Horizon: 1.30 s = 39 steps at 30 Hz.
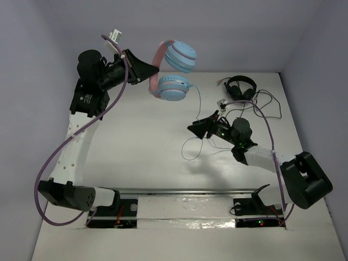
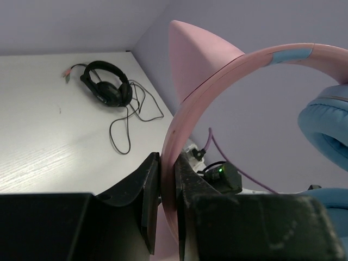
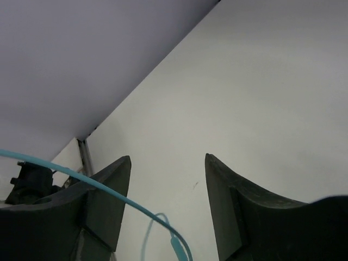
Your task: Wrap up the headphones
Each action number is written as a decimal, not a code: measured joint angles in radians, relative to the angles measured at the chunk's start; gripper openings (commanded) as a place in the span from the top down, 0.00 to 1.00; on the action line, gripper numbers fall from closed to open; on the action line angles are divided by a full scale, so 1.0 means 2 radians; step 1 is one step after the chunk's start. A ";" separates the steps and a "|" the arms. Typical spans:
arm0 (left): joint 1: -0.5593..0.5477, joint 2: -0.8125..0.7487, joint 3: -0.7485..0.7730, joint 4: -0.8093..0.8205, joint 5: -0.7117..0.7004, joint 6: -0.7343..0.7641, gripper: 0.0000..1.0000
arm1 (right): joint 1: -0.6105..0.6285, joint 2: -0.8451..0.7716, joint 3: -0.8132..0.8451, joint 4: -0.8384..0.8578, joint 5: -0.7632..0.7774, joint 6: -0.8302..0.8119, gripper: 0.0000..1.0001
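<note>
The headphones [image 1: 175, 87] have light blue ear cups and a pink headband [image 2: 217, 76] with a cat ear. My left gripper [image 1: 148, 70] is shut on the headband [image 2: 167, 179] and holds the headphones up near the back wall. Their thin light-blue cable [image 1: 199, 102] hangs from the lower cup and trails onto the table towards my right gripper [image 1: 200, 124]. That gripper [image 3: 167, 163] is open above the table. The cable [image 3: 109, 190] runs across in front of its left finger, and the plug end [image 3: 179, 249] lies low between the fingers, not gripped.
Smaller black headphones [image 1: 241, 87] with a tangled black cable lie at the back right of the table; they also show in the left wrist view [image 2: 106, 84]. Walls close the table at the back and on both sides. Purple arm cables run along both arms.
</note>
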 measured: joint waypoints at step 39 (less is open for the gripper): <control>0.000 0.084 0.109 0.045 -0.093 -0.033 1.00 | 0.027 -0.120 -0.017 -0.135 0.091 0.039 1.00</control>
